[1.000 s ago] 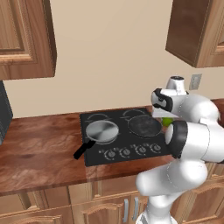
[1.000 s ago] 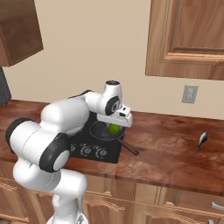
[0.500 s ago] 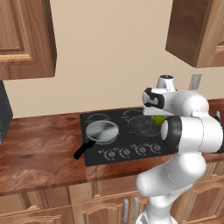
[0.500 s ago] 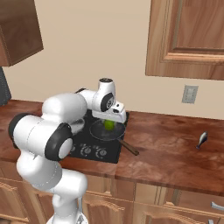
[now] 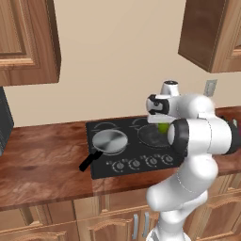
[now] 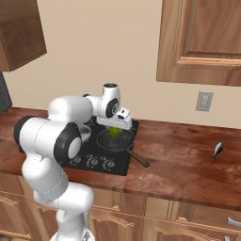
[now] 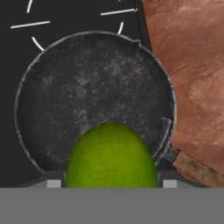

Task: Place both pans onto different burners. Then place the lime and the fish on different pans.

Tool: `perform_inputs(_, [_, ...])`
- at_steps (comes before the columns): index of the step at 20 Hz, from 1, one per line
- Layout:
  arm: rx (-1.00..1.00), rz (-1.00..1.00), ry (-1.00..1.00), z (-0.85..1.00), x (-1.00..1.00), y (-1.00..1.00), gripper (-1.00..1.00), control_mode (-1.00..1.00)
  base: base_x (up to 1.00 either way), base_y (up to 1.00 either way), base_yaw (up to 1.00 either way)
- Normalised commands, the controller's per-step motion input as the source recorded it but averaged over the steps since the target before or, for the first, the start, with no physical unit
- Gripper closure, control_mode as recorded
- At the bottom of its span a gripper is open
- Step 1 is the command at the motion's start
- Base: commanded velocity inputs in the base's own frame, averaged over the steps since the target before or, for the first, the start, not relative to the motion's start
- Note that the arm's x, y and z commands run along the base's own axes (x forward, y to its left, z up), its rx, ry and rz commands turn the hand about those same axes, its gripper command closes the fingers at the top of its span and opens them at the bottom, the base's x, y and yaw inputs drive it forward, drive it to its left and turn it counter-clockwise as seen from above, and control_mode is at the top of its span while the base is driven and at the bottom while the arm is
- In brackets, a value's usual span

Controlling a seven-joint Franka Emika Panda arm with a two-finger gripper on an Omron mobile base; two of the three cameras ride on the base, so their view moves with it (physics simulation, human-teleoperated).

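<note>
Green lime (image 7: 111,155) is gripped in the claw (image 6: 114,128), which has swung in from the right and now hangs over the dark pan (image 7: 94,94) on the stove (image 5: 101,162). Drop looks next; fish (image 6: 216,150) waits on the desk (image 6: 188,155).

No readable text, label, brand or number on anything in view.
</note>
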Motion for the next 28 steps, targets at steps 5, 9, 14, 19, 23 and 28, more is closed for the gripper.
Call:
perform_inputs(5, [0.00,0.01,0.00,-0.25,0.21,0.00,1.00,-1.00,0.00,0.00,0.00])
perform_inputs(9, [0.00,0.01,0.00,-0.28,0.16,0.00,1.00,-1.00,0.00,0.00,0.00])
perform_inputs(14, [0.00,0.01,0.00,-0.27,0.05,0.00,1.00,-1.00,0.00,0.00,0.00])
perform_inputs(19, [0.00,0.01,0.00,-0.17,0.05,0.00,1.00,-1.00,0.00,0.00,0.00])
perform_inputs(23, [0.00,0.01,0.00,-0.14,0.04,0.00,1.00,-1.00,0.00,0.00,0.00])
perform_inputs(28, [0.00,0.01,0.00,-0.11,0.03,0.00,1.00,-1.00,0.00,0.00,0.00])
